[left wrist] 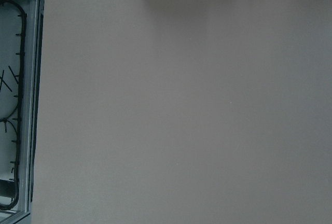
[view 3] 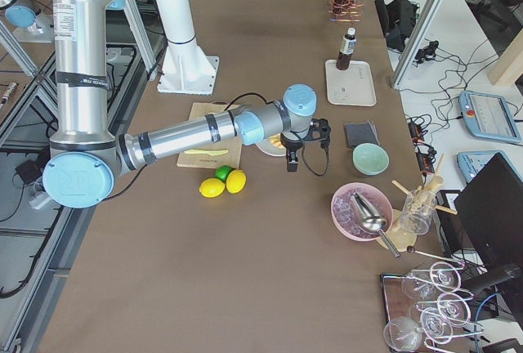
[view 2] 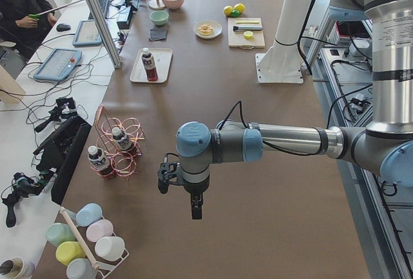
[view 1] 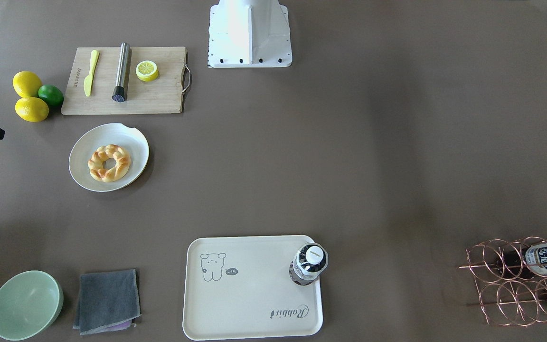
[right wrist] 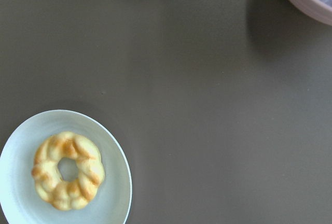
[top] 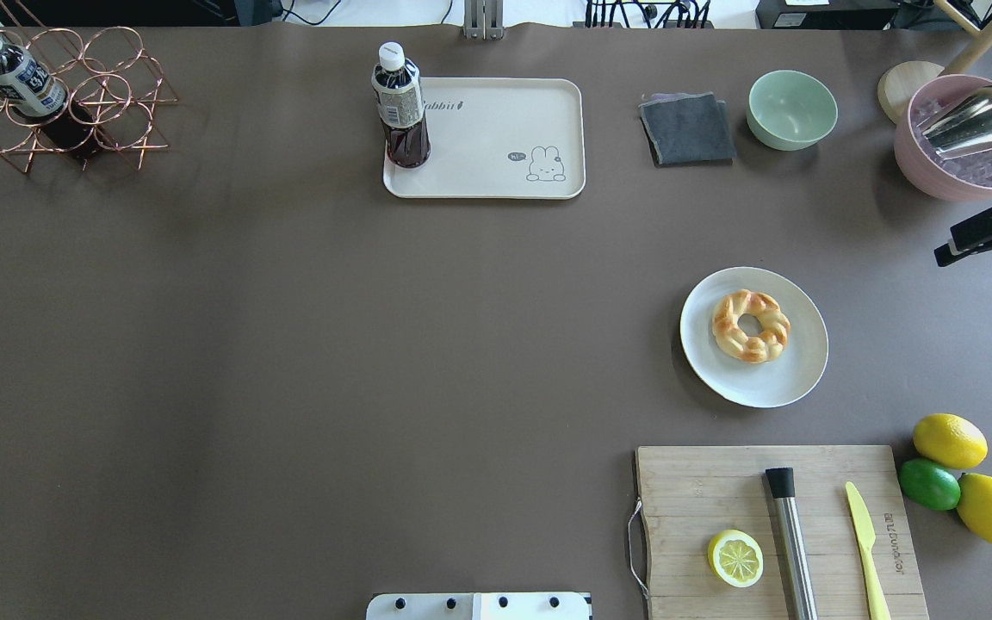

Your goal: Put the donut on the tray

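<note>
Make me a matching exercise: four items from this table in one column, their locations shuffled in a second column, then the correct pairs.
1. donut
2. upright bottle
3. lemon half
4. grey cloth

A. standing on a corner of the tray
B. beside the green bowl
C. on the round plate
D. on the cutting board

Pairs: 1-C, 2-A, 3-D, 4-B

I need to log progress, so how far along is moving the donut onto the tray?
Nothing looks done yet. The donut lies on the round plate, and the tray holds only a bottle. In hand: the right gripper hangs near the plate, empty, not touching the donut. Left to do: grasp the donut, carry it across and set it on the tray's bare part.
</note>
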Action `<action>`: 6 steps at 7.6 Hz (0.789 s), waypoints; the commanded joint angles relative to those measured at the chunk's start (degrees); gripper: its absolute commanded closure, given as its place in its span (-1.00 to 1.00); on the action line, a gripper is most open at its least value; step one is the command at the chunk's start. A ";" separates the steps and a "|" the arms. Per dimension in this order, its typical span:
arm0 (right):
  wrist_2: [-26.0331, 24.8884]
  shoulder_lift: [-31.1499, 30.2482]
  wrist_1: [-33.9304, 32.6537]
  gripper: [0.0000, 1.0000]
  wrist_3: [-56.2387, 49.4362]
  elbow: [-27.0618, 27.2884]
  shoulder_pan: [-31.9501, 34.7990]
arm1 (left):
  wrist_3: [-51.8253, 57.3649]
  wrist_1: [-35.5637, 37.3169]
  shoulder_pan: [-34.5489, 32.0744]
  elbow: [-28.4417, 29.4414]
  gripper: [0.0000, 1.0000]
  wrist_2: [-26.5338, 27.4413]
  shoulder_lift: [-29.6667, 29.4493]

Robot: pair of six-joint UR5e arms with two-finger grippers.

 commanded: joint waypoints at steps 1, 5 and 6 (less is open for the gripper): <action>-6.97 -1.12 18.73 -1.00 17.15 -6.02 -10.15 | 0.01 -0.08 0.08 0.12 -0.97 0.21 -0.22; -14.44 0.20 21.24 -1.00 24.39 -6.92 -19.64 | 0.01 0.00 0.08 0.38 -0.97 0.29 -0.57; -15.41 0.20 21.16 -1.00 24.39 -7.09 -20.53 | 0.01 0.01 0.08 0.38 -0.97 0.29 -0.58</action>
